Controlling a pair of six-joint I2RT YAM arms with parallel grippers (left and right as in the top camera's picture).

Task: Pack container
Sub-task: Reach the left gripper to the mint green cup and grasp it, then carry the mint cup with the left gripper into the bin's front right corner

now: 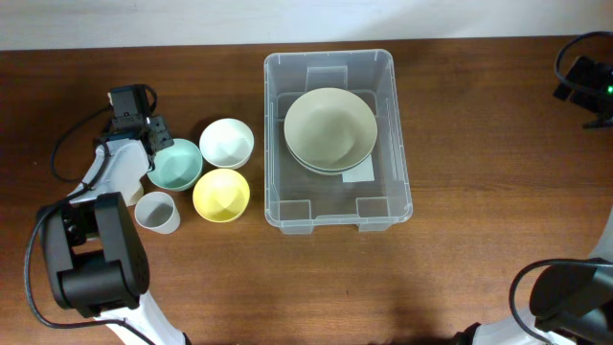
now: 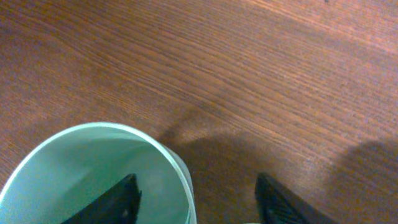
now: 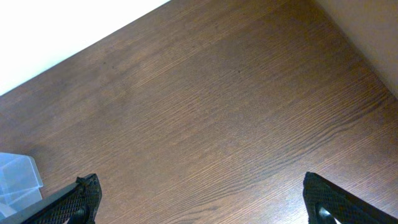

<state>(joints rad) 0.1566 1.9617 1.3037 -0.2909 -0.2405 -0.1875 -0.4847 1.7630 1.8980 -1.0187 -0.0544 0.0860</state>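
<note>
The clear plastic container (image 1: 335, 216) stands at the table's middle with pale green bowls (image 1: 329, 128) stacked inside. To its left lie a mint bowl (image 1: 176, 165), a white bowl (image 1: 226, 142), a yellow bowl (image 1: 221, 195) and a small grey cup (image 1: 157, 212). My left gripper (image 1: 153, 144) is open at the mint bowl's left rim; in the left wrist view the gripper (image 2: 196, 199) has one finger inside the mint bowl (image 2: 74, 174) and one outside. My right gripper (image 3: 202, 199) is open and empty over bare table at the far right; a container corner (image 3: 15, 177) shows.
The right arm's base (image 1: 565, 292) sits at the lower right and its wrist (image 1: 586, 79) at the far right edge. The left arm's base (image 1: 91, 254) is at the lower left, with a black cable (image 1: 67, 144) looping beside it.
</note>
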